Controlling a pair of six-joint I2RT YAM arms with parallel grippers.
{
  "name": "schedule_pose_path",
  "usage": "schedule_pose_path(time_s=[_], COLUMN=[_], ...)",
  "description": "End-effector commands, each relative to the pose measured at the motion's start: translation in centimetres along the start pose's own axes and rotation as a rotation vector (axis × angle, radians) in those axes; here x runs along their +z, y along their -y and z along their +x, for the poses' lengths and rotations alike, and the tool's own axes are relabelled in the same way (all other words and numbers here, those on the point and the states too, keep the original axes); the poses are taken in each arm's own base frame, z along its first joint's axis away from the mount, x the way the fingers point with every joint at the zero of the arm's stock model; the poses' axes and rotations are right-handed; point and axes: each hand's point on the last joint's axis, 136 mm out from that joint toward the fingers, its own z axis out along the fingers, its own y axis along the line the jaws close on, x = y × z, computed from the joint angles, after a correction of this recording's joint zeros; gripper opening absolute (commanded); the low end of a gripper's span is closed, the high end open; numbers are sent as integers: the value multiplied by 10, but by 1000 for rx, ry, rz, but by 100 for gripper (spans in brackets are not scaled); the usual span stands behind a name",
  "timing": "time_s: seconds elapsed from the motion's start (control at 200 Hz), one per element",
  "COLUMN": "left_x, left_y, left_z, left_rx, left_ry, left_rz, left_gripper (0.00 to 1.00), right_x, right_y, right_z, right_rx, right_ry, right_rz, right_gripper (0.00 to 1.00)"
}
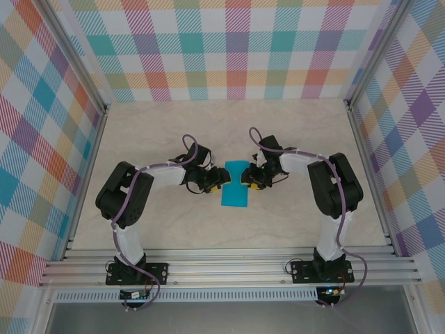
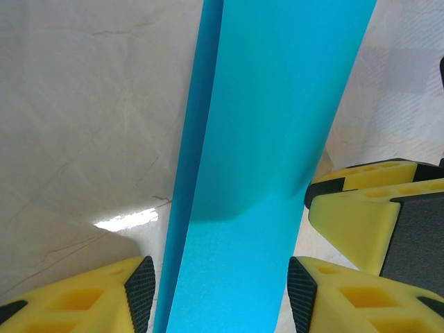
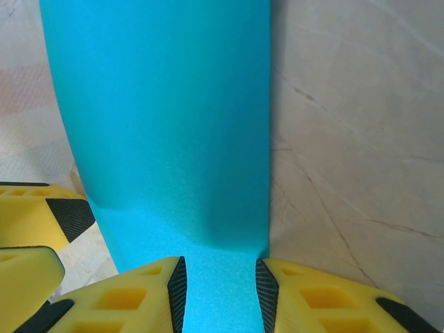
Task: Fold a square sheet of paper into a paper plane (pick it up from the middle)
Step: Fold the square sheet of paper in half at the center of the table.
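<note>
The square sheet of paper [image 1: 235, 185] lies on the table as a narrow teal rectangle, folded lengthwise, between my two grippers. My left gripper [image 1: 215, 182] is at its left edge and my right gripper [image 1: 250, 179] at its right edge. In the left wrist view the paper [image 2: 263, 139] runs up the frame, a darker folded layer along its left side; the left gripper [image 2: 220, 295] stands open, its pads flanking the strip's width. In the right wrist view the right gripper [image 3: 220, 291] is open over the paper [image 3: 166, 118], the right pad level with the paper's right edge.
A pale marble-patterned tabletop [image 1: 174, 132] surrounds the paper, closed in by checked walls and metal rails [image 1: 229, 268] at the near edge. The right gripper's yellow fingers [image 2: 368, 215] sit close beside the left one; the left gripper's fingers [image 3: 35, 222] appear opposite.
</note>
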Motion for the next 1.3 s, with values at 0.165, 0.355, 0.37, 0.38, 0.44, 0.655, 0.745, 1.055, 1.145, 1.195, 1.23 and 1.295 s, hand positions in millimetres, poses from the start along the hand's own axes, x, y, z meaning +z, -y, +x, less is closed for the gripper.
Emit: schedule_pose_path(time_s=[0.165,0.355,0.37,0.38,0.44,0.655,0.745,1.055,1.145,1.195,1.23,1.295], left_x=[-21,-17,-17,-17,-16,-17,-14,-12,-12,-12,-13,-13], left_y=[3,2,2,2,2,4,6,8,9,8,9,9], left_z=[14,12,12,12,11,11,12,13,13,13,13,14], left_rx=[-19,-18,-18,-18,-19,-11,-12,-15,-15,-16,-16,-16], left_ry=[20,19,19,19,21,17,8,-8,-8,-7,-7,-11], left_rz=[-10,-17,-17,-17,-15,-11,5,21,20,20,21,21], left_gripper=[56,56,56,56,56,56,56,57,57,57,57,58], right_x=[6,-23,-24,-24,-25,-12,-5,8,8,8,8,9], right_y=[5,-29,-32,-33,-39,-29,-18,2,4,5,5,6], right_z=[12,-1,-1,-1,-1,2,4,9,9,10,10,11], right_rx=[-19,-70,-71,-71,-73,-37,-21,0,1,0,0,0], right_ry=[-22,23,24,24,20,-6,-12,-28,-26,-28,-26,-28], right_rz=[-15,-66,-76,-82,-113,-107,-75,-23,-14,-10,-11,-10], right_gripper=[35,34,35,34,34,35,35,34,34,34,34,34])
